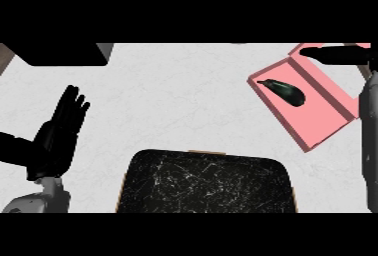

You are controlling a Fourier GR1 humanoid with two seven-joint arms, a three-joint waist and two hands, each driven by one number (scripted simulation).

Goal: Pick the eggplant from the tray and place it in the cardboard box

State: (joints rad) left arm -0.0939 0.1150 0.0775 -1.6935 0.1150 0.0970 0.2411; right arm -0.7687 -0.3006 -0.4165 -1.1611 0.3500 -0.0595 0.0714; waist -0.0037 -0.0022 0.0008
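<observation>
Top-left: a black block [63, 54] is cut off by the upper edge, can't ID it. The right hand [336, 54] shows only as a dark shape poking in from the right edge over the far corner of the pink cardboard box. Can't tell whether it's open or closed, or whether it touches the box; nothing visibly in its hold. Its grey forearm [369, 130] runs up the right edge, mostly out of view, and covers the box's right corner. The eggplant [284, 91] is in the box: dark, lying flat near the box's left corner, well apart from the right hand. The box sits angled on the white counter [184, 100], upper right. The tray is bottom centre with a dark speckled inside and only a thin tan rim visible; its near side is cut off at the bottom. The left hand [63, 130] rests at the left, fingers [74, 105] straight and spread, pointing up-view, holding nothing and touching nothing I can see. Its wrist is partly lost in a dark patch at the left edge.
</observation>
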